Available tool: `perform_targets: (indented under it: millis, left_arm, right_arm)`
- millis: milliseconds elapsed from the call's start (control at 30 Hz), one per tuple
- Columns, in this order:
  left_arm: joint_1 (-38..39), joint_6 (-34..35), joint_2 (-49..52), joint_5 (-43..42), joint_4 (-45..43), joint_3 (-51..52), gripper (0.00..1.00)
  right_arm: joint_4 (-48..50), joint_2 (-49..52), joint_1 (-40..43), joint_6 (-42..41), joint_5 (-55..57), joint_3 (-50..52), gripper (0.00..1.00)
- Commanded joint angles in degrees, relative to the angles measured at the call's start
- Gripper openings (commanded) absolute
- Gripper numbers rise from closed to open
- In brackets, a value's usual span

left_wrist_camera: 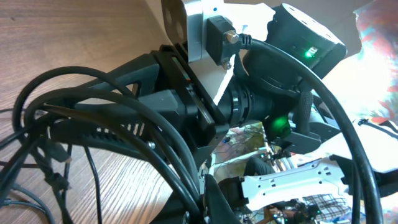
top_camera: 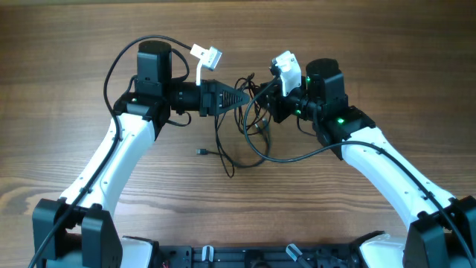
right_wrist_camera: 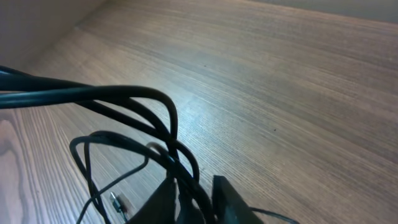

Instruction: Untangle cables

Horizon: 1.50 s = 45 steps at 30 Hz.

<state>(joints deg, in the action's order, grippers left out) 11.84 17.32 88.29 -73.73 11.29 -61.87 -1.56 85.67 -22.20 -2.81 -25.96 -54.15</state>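
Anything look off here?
Nothing damaged. The black cables are a knotted bunch pinched between the left gripper and right gripper, with loops sagging onto the table. One plug end lies loose on the left arm's side.

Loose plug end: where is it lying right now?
Overhead view: the plug lies on the table, just below the left hand and left of the tangle.

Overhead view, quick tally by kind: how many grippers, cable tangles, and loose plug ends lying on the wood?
Grippers: 2, the left gripper and the right gripper
Black cable tangle: 1 (I cannot tell how many separate cables are in it)
Loose plug end on the wood: 1
Total: 4
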Motion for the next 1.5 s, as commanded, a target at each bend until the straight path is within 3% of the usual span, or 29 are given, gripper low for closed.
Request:
perform_targets:
  millis: [0, 33, 300, 433, 533, 633, 833, 1000, 1100, 1167, 1267, 1300, 1367, 1467]
  left_arm:
    - [-0.24, 1.18, 0.11, -2.29, -0.35, -0.28, 0.04]
    - [-0.24, 1.16, 0.11, -2.29, -0.39, -0.28, 0.04]
    - [-1.2, 1.16, 0.11, 0.42, -0.35, -0.28, 0.04]
    - [-3.06, 1.73, 0.11, 10.05, 0.15, -0.28, 0.04]
    - [-5.75, 7.58, 0.11, 20.72, 0.2, -0.28, 0.04]
    - [-7.63, 11.93, 0.11, 25.07, -0.87, -0.28, 0.04]
    - [-7.74, 16.28, 0.11, 24.98, -2.84, -0.28, 0.04]
    - [-7.74, 16.37, -0.02, 24.81, -1.51, -0.28, 0.04]
    - [-7.89, 15.93, -0.02, 26.91, 2.08, -0.28, 0.15]
    - [-7.89, 15.91, -0.02, 31.8, 5.03, -0.28, 0.15]
    - [-7.89, 15.91, 0.0, 38.64, 8.02, -0.28, 0.23]
    - [-7.89, 15.91, 0.0, 40.57, 8.94, -0.28, 0.27]
    - [-7.89, 15.91, 0.0, 42.42, 9.86, -0.28, 0.44]
    - [-7.89, 15.93, 0.0, 42.95, 10.47, -0.28, 0.46]
  right_arm:
    - [-0.11, -0.59, -0.02, -0.22, -1.07, -0.37, 0.11]
    - [-0.48, -0.59, -0.02, -0.2, -0.92, -0.37, 0.04]
    - [-4.02, -0.59, 0.0, -1.73, 7.02, -0.37, 0.04]
    - [-10.51, -0.59, 0.72, -14.73, 26.56, -0.37, 0.04]
    - [-16.72, -0.59, 2.56, -22.34, 35.8, -0.37, 0.04]
    - [-18.47, -0.59, 4.17, -22.64, 33.55, -0.37, 0.04]
    - [-19.1, -0.59, 4.28, -24.22, 32.39, -0.37, 0.04]
    - [-18.12, -0.59, 4.28, -23.87, 32.33, -0.37, 0.04]
    - [-15.34, -1.38, 4.28, -17.14, 30.53, -0.92, 0.04]
    - [-14.93, -2.64, 4.28, -14.43, 29.99, -2.38, 0.04]
    - [-15.1, -5.77, 4.28, -9.25, 28.3, -6.84, 0.04]
    - [-15.23, -6.91, 4.28, -7.76, 26.53, -8.26, 0.04]
    - [-15.76, -9.09, 4.28, -5.86, 22.95, -10.49, 0.04]
    - [-16.57, -11.61, 4.26, -5.75, 17.53, -11.67, 0.11]
